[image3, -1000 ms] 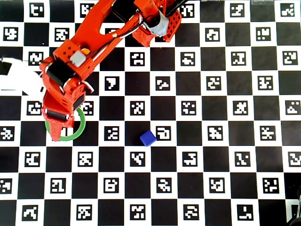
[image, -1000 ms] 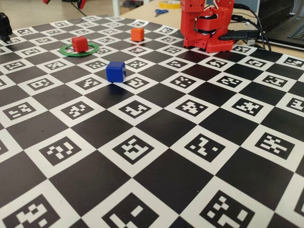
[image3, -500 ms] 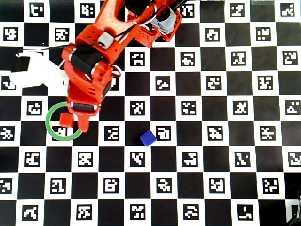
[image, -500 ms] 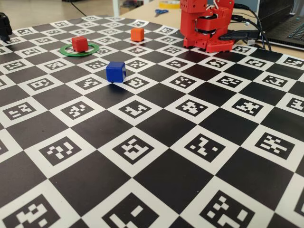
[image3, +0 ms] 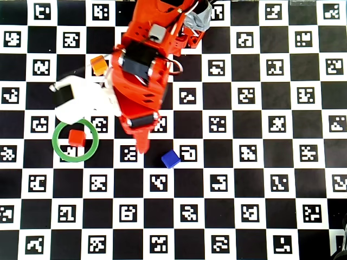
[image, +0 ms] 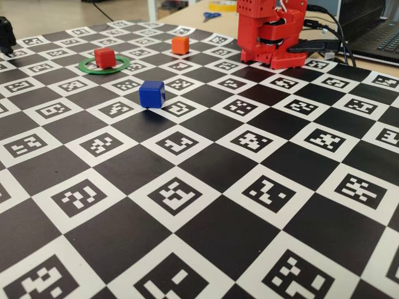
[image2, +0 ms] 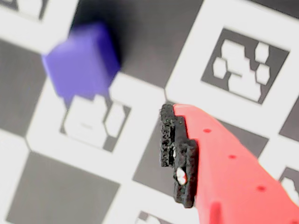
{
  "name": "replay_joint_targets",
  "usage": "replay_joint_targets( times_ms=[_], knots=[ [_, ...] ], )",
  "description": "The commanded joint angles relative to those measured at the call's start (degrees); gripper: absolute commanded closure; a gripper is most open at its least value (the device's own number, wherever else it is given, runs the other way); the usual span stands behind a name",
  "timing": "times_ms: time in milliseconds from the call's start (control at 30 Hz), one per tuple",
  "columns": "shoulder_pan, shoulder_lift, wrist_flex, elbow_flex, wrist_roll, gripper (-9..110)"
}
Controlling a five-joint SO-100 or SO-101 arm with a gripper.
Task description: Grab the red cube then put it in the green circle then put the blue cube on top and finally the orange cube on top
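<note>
While matte and red, the red cube (image3: 76, 137) sits inside the green circle (image3: 59, 151).

In the overhead view, the blue cube (image3: 171, 158) lies just right of and below the pincer (image3: 142, 145). The red cube (image3: 76, 137) sits inside the green circle (image3: 56, 148), left of the pincer. The orange cube (image3: 99, 65) lies well above, to its left.
</note>
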Motion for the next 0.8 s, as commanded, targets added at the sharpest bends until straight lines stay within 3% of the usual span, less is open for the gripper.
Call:
replay_joint_targets(
  times_ms=[0,100,767],
  knots=[
    [-3.69,5.62,1.41,1.32,0.53,66],
    [-5.1,5.01,-0.79,3.34,0.26,61],
    [-4.48,-6.59,-22.76,17.31,-0.7,58]
  ],
)
